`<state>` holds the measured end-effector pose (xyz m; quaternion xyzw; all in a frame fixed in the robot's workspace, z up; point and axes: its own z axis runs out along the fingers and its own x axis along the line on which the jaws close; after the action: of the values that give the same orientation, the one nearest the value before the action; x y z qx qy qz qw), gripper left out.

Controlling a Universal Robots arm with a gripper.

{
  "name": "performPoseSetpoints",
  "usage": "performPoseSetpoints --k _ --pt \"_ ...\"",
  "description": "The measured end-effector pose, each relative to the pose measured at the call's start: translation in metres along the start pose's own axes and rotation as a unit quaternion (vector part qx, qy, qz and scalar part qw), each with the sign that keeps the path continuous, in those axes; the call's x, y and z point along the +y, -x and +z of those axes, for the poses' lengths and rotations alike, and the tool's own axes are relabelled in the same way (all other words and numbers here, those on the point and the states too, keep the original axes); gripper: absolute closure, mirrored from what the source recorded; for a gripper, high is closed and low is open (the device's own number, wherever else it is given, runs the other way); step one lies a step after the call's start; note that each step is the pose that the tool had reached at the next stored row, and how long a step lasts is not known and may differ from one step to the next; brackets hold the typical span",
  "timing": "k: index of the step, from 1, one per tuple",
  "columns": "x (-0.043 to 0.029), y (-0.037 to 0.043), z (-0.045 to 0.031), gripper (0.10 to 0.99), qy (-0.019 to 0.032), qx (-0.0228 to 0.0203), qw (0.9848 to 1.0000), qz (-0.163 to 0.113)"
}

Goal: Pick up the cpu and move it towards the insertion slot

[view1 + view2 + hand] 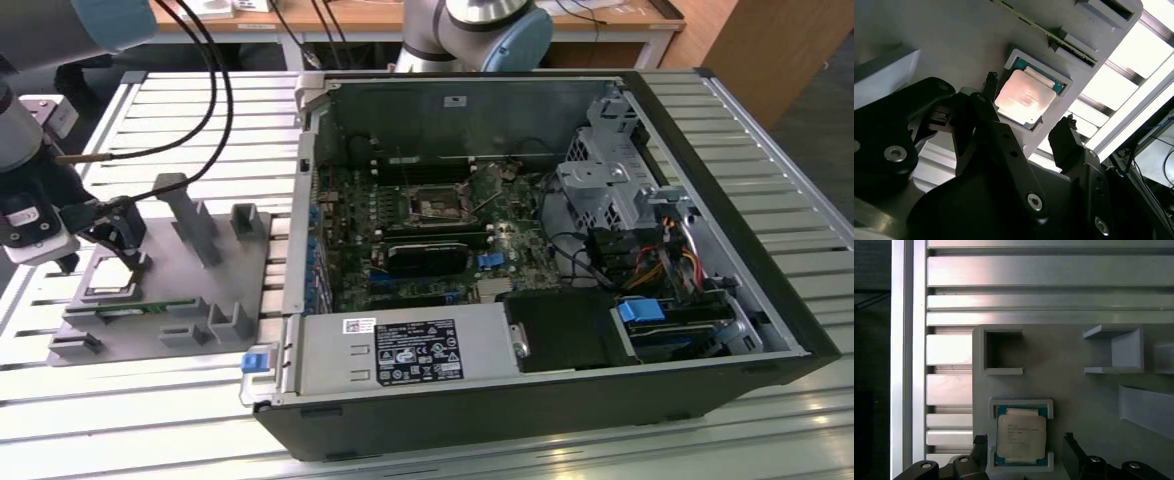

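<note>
The cpu (1021, 436) lies flat with its silver top up, seated in a pale-rimmed pocket (1021, 405) of a grey fixture plate (1074, 390), not lifted. The second wrist view shows the same: cpu (1025, 98) down in its pocket, a teal edge showing round the metal lid. In the exterior view the cpu (115, 282) sits at the exterior view's left, on the left part of the plate (187, 300).

The end effector (1024, 439) hangs directly over the chip. Its black fingers (1072, 452) are spread, one on each side of the pocket, with the chip between them. A gap shows on both sides, so nothing is pinched. In the second wrist view the end effector (1030, 101) is likewise wide apart, its tips flanking the chip. In the exterior view the end effector (118, 245) is low over the plate.

The plate also carries a square recess (1002, 351) and several upright grey blocks (180, 215). It rests on a slatted metal tabletop (174, 120).

The insertion slot (438, 203), with a silver frame and dark centre, sits on the motherboard (400, 235) inside an open computer case (747, 250). It is well apart from the cpu, toward the exterior view's right. A power supply box (400, 352) lies along the case's near wall. Black cables (203, 90) run from the far side down to the arm by the end effector.
</note>
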<state>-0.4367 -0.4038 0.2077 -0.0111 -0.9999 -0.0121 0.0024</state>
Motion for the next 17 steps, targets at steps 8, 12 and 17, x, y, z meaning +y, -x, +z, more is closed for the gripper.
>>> performPoseSetpoints --k 8,12,17 --pt "-0.0002 0.0 0.0091 0.341 0.0 0.0 1.0 0.002" --pt "-0.0003 0.0 0.0133 0.341 0.0 0.0 1.0 0.002" --pt "-0.0004 0.0001 0.0176 0.341 0.0 0.0 1.0 0.001"
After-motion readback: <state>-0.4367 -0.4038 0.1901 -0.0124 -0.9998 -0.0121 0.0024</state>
